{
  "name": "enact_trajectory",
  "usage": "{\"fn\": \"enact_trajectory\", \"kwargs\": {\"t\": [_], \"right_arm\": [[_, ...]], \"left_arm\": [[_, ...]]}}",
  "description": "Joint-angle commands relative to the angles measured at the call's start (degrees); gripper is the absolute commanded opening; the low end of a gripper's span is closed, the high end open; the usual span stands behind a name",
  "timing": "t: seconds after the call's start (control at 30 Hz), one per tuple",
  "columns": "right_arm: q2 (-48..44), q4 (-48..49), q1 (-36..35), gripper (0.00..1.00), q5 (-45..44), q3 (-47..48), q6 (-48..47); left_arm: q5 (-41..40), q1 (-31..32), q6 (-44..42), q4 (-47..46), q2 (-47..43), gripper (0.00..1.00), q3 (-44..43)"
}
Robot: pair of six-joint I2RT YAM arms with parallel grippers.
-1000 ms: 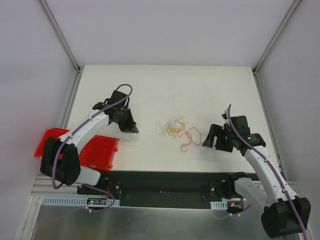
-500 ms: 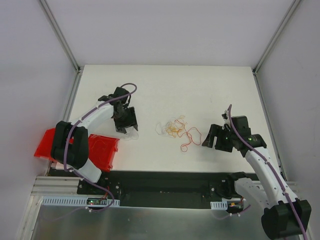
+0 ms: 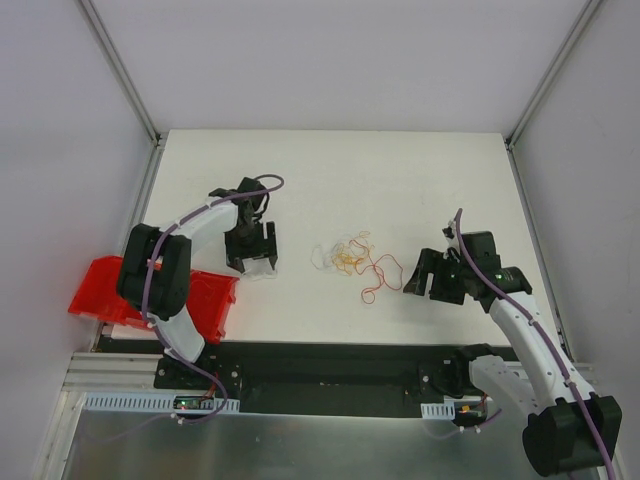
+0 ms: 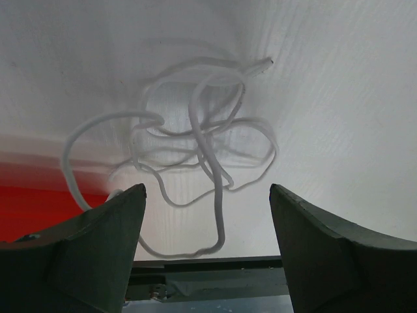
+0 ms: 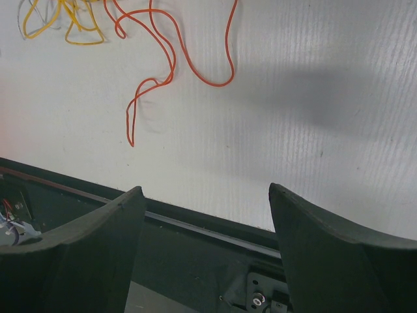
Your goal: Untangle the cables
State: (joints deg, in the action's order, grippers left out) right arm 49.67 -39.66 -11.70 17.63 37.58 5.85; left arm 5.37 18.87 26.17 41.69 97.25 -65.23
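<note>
A white cable [image 4: 195,143] lies loosely coiled on the white table, apart from the rest; in the top view this white cable [image 3: 262,272] sits at the left gripper's tips. My left gripper [image 4: 207,189] hangs open just above it, one loop of it lying between the fingers [image 4: 98,248] but not gripped. The other cables form a small tangle mid-table: whitish [image 3: 322,256], yellow [image 3: 350,258] and red [image 3: 378,270]. My right gripper [image 3: 425,285] stands open to the right of them, holding nothing. Its wrist view shows the red cable [image 5: 169,59] and yellow cable [image 5: 65,19] ahead.
A red bin [image 3: 200,300] sits at the near left table edge, beside the left arm. The black base rail [image 3: 330,360] runs along the near edge. Metal frame posts [image 3: 120,70] stand at the table's back corners.
My left gripper has opened and let the white cable drop onto the table; its arm has folded and turned above it. The right arm has not moved.
</note>
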Motion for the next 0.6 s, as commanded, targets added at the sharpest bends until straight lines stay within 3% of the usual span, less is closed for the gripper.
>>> {"fn": "enact_trajectory", "kwargs": {"t": [0.0, 0.13, 0.27, 0.57], "right_arm": [[-0.1, 0.5, 0.4, 0.79, 1.1, -0.1, -0.8], [0.1, 0.5, 0.3, 0.79, 1.2, -0.1, -0.7], [-0.4, 0.5, 0.4, 0.79, 1.2, -0.2, -0.6], [-0.2, 0.5, 0.4, 0.79, 1.6, -0.2, -0.7]], "left_arm": [[-2.0, 1.8, -2.0, 2.7, 3.9, 0.76, -2.5], [-4.1, 3.4, -2.4, 2.8, 7.9, 0.71, -4.3], [-7.0, 4.0, -1.4, 2.7, 10.1, 0.57, -4.5], [-10.2, 4.3, -1.7, 4.4, 5.3, 0.00, -6.4]]}}
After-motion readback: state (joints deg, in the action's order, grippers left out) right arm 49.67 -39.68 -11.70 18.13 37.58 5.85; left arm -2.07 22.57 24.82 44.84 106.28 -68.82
